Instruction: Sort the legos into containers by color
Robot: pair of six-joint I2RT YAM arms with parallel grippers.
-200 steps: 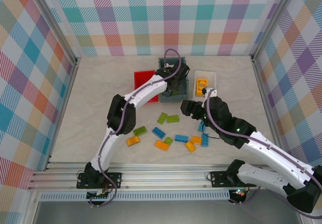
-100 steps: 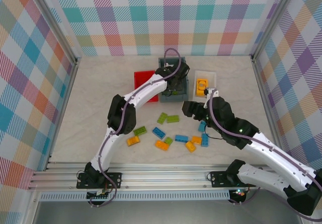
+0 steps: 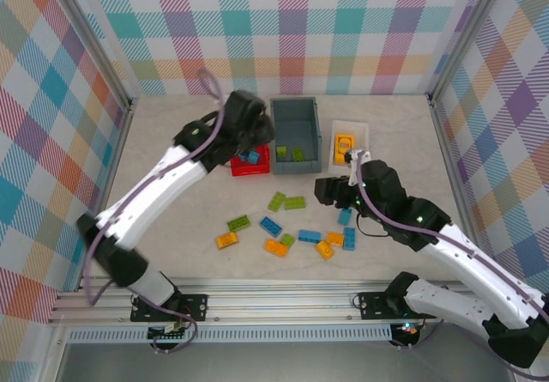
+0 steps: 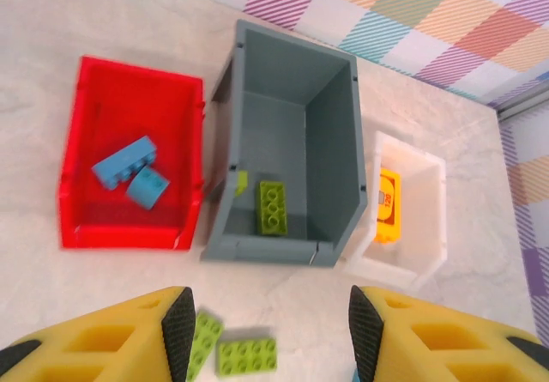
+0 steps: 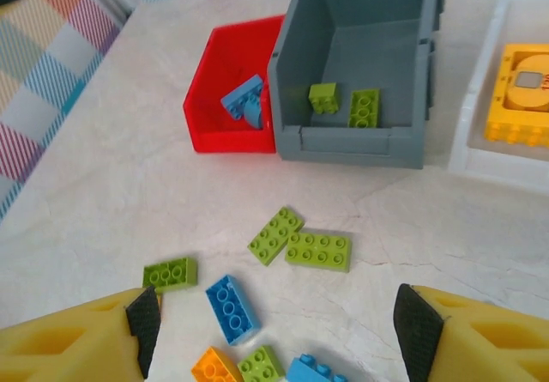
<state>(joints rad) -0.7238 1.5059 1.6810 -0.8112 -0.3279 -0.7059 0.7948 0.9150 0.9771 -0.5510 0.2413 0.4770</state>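
My left gripper [image 4: 270, 335] hangs open and empty, high over the near side of the containers. The red bin [image 4: 73, 184] holds two blue legos [image 4: 124, 160]. In the grey bin [image 4: 330, 142] lie two green bricks [image 4: 273, 207]. The white tray [image 4: 429, 193] holds a yellow frame piece [image 4: 388, 203]. My right gripper [image 5: 280, 329] is open with nothing between its fingers. It hovers above the loose legos: a green pair [image 5: 318, 251], a blue brick [image 5: 232, 308] and a single green one [image 5: 170, 274]. From above, the right gripper [image 3: 324, 189] sits just right of that green pair [image 3: 295, 203].
Several more loose bricks in blue [image 3: 310, 236], orange [image 3: 275, 247] and green [image 3: 238, 223] lie scattered on the near half of the table. The three bins stand side by side at the back. Metal frame rails [image 3: 257, 292] border the table's near edge.
My left arm has pulled away from the grey bin, swinging left and up, and its jaws have opened. Green bricks now show in the grey bin. The right gripper shifted slightly.
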